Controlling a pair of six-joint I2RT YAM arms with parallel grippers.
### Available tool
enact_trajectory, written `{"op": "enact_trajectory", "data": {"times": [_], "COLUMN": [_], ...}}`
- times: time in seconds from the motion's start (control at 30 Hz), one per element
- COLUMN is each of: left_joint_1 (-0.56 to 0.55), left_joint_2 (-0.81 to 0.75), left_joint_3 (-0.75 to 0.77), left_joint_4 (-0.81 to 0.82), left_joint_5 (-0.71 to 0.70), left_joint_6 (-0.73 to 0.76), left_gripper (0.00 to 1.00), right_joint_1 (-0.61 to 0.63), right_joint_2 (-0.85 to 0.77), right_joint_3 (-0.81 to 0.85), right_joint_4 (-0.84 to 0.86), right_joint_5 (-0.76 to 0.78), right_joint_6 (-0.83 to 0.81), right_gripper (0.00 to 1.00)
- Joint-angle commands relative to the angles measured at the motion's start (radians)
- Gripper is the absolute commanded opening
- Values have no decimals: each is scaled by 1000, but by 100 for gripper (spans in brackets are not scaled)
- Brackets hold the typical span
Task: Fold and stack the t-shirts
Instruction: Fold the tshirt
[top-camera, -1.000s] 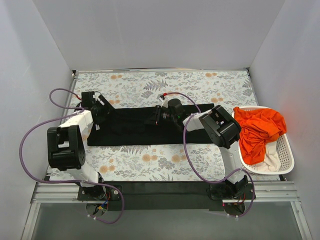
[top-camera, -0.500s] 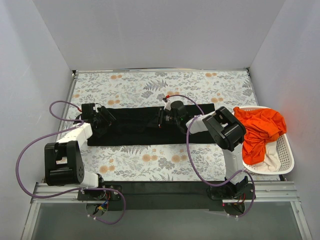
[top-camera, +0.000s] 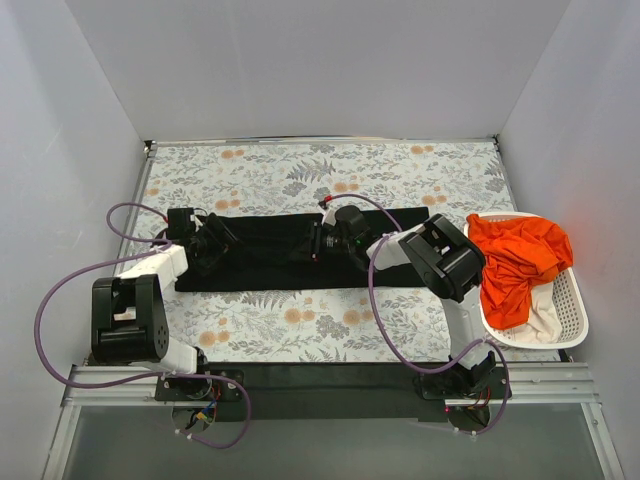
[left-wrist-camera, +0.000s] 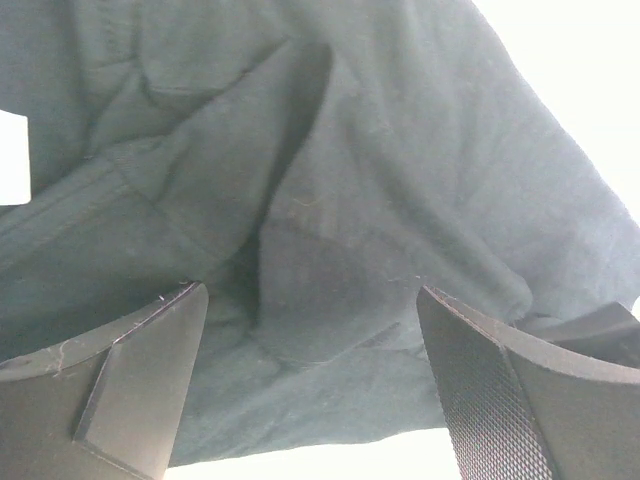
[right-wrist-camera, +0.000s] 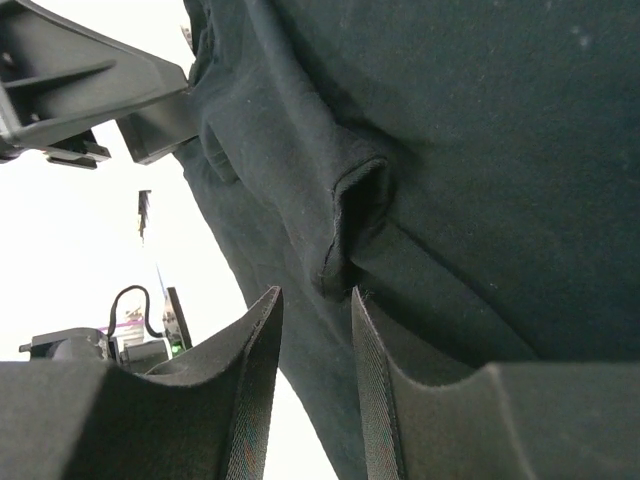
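Note:
The black t-shirt (top-camera: 270, 262) lies as a long flat strip across the middle of the flowered table. My left gripper (top-camera: 216, 241) is low over its left end. In the left wrist view the left gripper (left-wrist-camera: 308, 292) has its jaws wide apart, with rumpled black cloth (left-wrist-camera: 350, 150) beyond them and nothing gripped. My right gripper (top-camera: 318, 240) is at the strip's middle. In the right wrist view the right gripper (right-wrist-camera: 316, 291) has its jaws only a narrow gap apart, and a folded hem of the black cloth (right-wrist-camera: 355, 215) sits just past the tips. The blue chest mark is hidden.
A white slatted basket (top-camera: 575, 300) stands at the right edge of the table. It holds an orange shirt (top-camera: 515, 255) over a cream one (top-camera: 545, 320). The grey walls close in on three sides. Purple cables loop beside both arms.
My left gripper has moved down and a little right onto the shirt's left end. My right gripper has shifted slightly at the shirt's middle. The shirt lies much as before.

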Motion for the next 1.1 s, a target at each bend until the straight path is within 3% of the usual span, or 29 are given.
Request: {"op": "enact_trajectory", "data": {"times": [0.0, 0.37, 0.67, 0.83, 1.07], "left_joint_1": [-14, -25, -25, -25, -25], "left_joint_2": [-11, -14, -76, -114, -122], "left_joint_3": [-7, -11, -5, 27, 90], "left_joint_4": [34, 67, 30, -38, -257], "left_joint_5": [42, 98, 82, 55, -56], "left_joint_6": [-9, -25, -29, -28, -18], "left_gripper": [79, 75, 38, 32, 28], "right_joint_1": [10, 16, 16, 16, 16], "right_joint_2": [26, 50, 32, 7, -37], "right_joint_3": [41, 72, 78, 64, 38], "right_joint_4": [23, 24, 23, 23, 21], "right_joint_5": [-14, -23, -39, -43, -59], "right_joint_6": [8, 13, 17, 17, 31], "right_gripper": [36, 35, 28, 20, 11]}}
